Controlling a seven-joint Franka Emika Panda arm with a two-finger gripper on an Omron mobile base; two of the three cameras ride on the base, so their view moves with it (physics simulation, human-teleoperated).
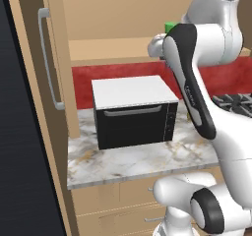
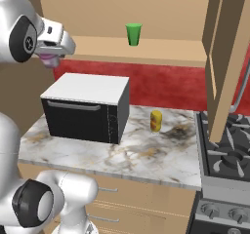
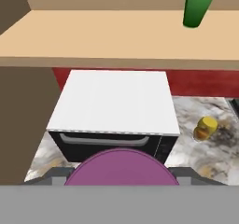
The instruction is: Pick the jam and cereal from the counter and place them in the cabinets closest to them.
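The jam [image 3: 121,164], a purple-magenta jar with a round top, sits between the fingers of my gripper [image 3: 120,175], which is shut on it. In the right base view the gripper [image 2: 50,52] hangs high at the left, above the microwave and just in front of the open cabinet's shelf [image 2: 161,50], with the jam [image 2: 48,60] showing under the hand. From the hand, the shelf [image 3: 93,36] lies ahead and a little above the jar. The cereal is out of view. The marble counter [image 1: 147,161] runs below.
A black microwave [image 2: 85,106] with a white top stands on the counter under the shelf. A green cup [image 2: 133,34] stands on the shelf to the right. A yellowish round item [image 2: 156,121] stands beside the microwave. An open cabinet door [image 2: 229,57] hangs over the stove [image 2: 227,155].
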